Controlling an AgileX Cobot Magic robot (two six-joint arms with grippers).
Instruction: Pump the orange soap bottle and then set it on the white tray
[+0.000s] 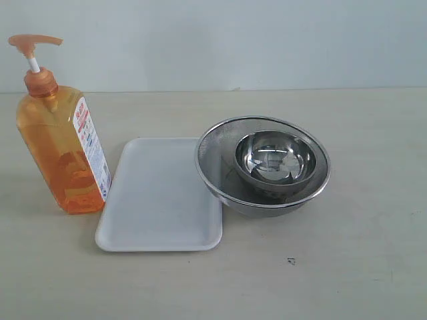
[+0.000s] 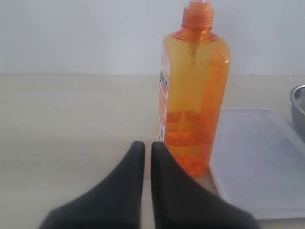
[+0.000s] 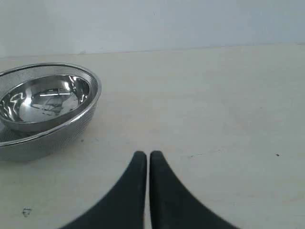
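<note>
Only my wrist views show the arms: the left end effector (image 2: pixel 147 145), pressed together on nothing, sits low near the base of the orange soap bottle (image 2: pixel 193 95), while the right end effector (image 3: pixel 145 155), equally pressed together and bare, is over the pale tabletop (image 3: pixel 214 105) near the steel bowls (image 3: pixel 43 109). The exterior view alone gives me the pump head (image 1: pixel 33 41) and white stem. The clear rectangular bottle of orange liquid stands upright on the tabletop just beside the flat, round-cornered white tray (image 1: pixel 160 200), not on it, and a fine-mesh bowl (image 1: pixel 217 170) holds a smaller polished bowl (image 1: pixel 275 160).
</note>
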